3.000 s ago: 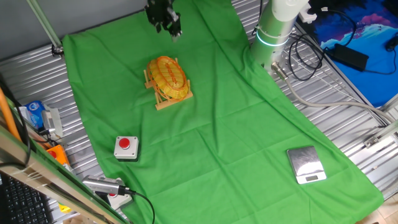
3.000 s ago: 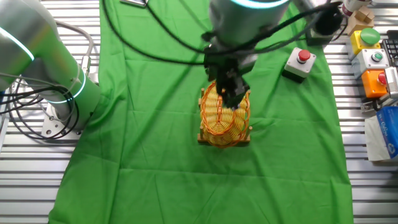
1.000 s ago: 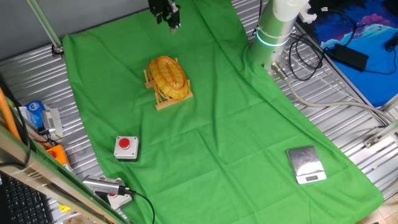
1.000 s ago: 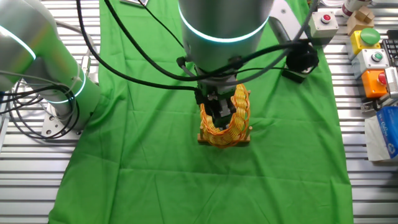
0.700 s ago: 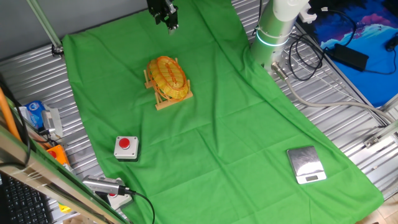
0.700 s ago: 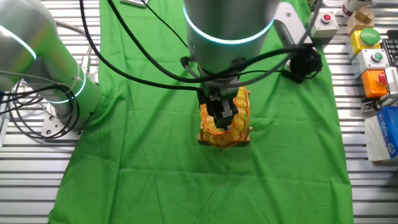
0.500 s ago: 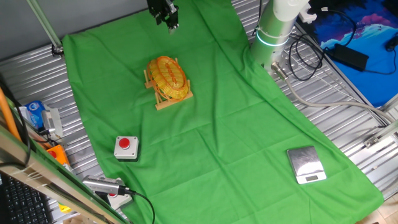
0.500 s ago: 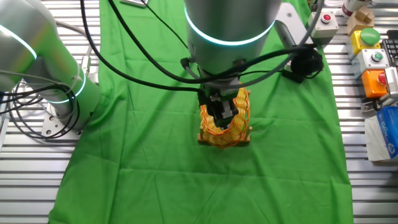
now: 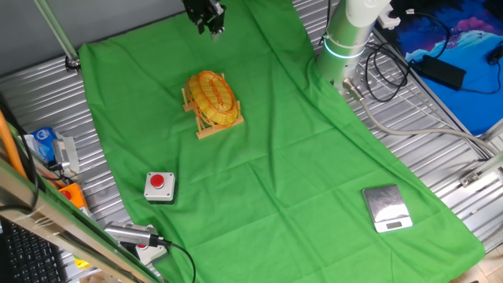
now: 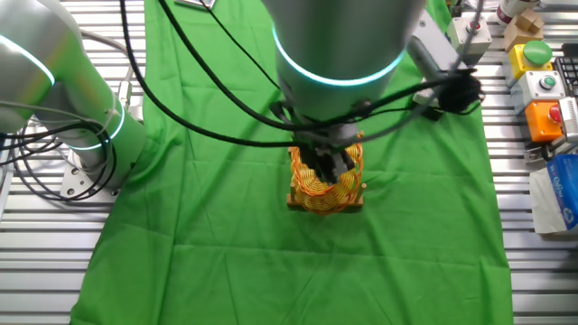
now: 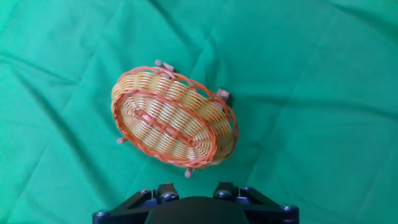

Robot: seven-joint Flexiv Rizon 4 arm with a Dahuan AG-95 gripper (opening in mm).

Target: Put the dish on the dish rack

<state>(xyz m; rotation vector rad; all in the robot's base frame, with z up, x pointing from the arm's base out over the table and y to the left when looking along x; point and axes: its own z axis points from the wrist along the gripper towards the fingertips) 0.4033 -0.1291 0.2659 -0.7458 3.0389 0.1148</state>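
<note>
The arm's broad grey wrist (image 10: 348,41) hangs over the dish (image 10: 318,191), which sits on the dish rack (image 10: 326,205).

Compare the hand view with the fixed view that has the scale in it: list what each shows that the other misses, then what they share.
Only the hand view: the wicker dish's full weave from above, with the rack hidden except for peg tips.

Only the fixed view: the red push button, the scale and the arm's base.

Both: the dish sitting on the dish rack, on the green cloth, and the tool's fingers.
</note>
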